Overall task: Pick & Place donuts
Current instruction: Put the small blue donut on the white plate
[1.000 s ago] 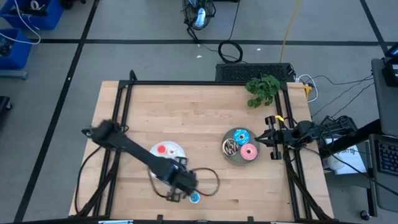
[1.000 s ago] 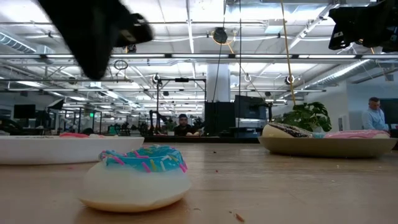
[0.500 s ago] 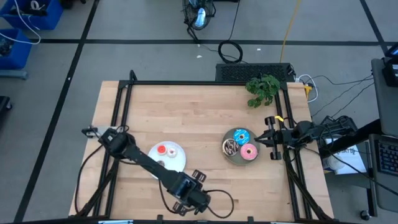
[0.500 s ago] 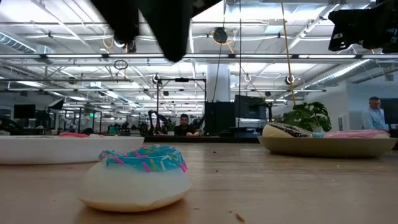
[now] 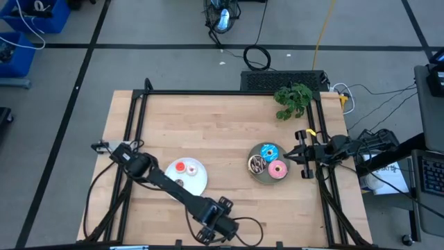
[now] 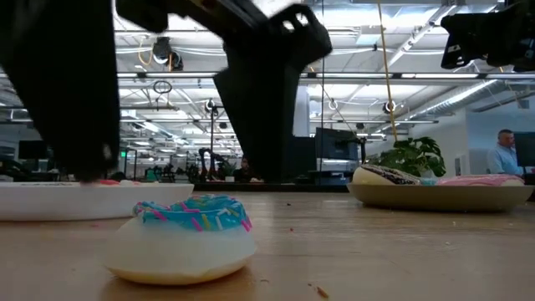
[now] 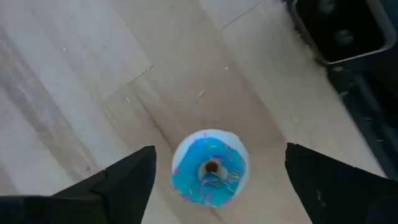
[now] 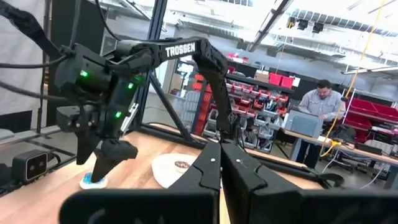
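A tiny blue-iced donut (image 7: 210,168) lies flat on the wood near the table's front edge, iced top up (image 6: 184,238). My left gripper (image 7: 219,157) hovers open right above it, one finger on either side, touching nothing; in the high view the gripper (image 5: 214,228) hides the donut. The white plate (image 5: 198,179) holds a red donut (image 5: 180,167). The grey plate (image 5: 258,176) carries a white-striped blue donut (image 5: 268,151), a dark brown one (image 5: 257,164) and a pink one (image 5: 278,169). My right gripper (image 5: 300,155) waits shut at the table's right edge.
A green plant (image 5: 293,99) sits at the far right corner. A black frame (image 5: 208,93) runs round the table edges. Bare wood lies between the two plates and across the far half. A person (image 6: 503,155) stands in the room beyond.
My left gripper has swung from beside the white plate toward the table's near edge, come down over the blue donut and opened wide. The donut has stayed where it was.
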Action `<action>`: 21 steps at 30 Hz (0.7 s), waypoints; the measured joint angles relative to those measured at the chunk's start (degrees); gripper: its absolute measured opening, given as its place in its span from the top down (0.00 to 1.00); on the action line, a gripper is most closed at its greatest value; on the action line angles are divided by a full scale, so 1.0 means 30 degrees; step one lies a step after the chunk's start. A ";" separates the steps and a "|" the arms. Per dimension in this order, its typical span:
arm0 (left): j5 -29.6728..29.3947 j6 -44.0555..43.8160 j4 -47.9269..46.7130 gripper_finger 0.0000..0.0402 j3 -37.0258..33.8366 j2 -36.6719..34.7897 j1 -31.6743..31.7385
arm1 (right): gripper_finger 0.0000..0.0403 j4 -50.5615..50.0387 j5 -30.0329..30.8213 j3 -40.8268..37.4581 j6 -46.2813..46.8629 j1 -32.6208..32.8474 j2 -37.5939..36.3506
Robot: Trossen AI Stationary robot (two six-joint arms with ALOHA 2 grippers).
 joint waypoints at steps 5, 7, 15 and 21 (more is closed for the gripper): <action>0.0464 0.0612 0.0271 0.11 -0.0007 0.0337 0.0180 | 1.00 -0.0046 0.0005 0.0005 -0.0056 0.0000 0.0010; 0.0583 0.0815 0.0285 0.11 -0.0007 0.0405 0.0248 | 1.00 -0.0046 0.0005 0.0005 -0.0058 0.0000 0.0010; 0.2432 0.0855 0.0848 0.18 -0.0664 0.0808 0.0656 | 1.00 -0.0058 0.0002 0.0005 -0.0066 -0.0006 0.0010; 0.3648 0.0888 0.1558 0.25 -0.1345 0.0673 0.0986 | 1.00 -0.0046 0.0019 0.0005 -0.0066 -0.0004 0.0002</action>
